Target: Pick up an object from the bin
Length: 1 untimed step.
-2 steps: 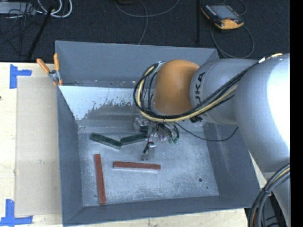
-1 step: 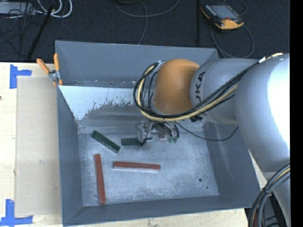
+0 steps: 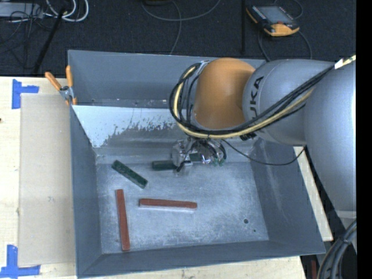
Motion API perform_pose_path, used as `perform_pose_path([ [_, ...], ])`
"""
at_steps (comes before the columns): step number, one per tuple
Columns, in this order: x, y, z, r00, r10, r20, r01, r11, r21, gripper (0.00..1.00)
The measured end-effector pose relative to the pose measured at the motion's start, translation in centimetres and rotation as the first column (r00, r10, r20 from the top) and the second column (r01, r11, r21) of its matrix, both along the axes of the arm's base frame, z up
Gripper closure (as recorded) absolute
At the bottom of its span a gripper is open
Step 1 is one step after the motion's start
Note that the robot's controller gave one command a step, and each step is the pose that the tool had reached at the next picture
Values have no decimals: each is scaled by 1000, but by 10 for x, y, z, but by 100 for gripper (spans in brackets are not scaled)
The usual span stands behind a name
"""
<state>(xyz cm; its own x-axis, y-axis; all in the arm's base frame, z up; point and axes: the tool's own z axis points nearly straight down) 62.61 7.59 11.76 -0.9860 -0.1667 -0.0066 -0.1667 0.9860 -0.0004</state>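
- Gripper (image 3: 183, 159): low at the back of the bin (image 3: 232, 199), at a short dark green bar's (image 3: 162, 165) end; whether open or closed cannot be told.
- Floor: second green bar (image 3: 129, 174), crosswise brown stick (image 3: 167, 203), lengthwise brown stick (image 3: 122, 220).

Toward the back of the bin (image 3: 84, 185), near the middle: gripper (image 3: 185, 160). Just left of it, reaching up to it: short block (image 3: 161, 165). Further left, slanted, apart from the block: short bar (image 3: 129, 174). Nearer the front, below block and bar, lying across: long strip (image 3: 167, 203). Left of that, close to its end but apart, running front to back: second strip (image 3: 121, 220).
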Motion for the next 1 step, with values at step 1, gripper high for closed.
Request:
perform_pose_path([
  [1, 1, 0, 48, 1000, 0, 0, 0, 1000, 0, 100],
])
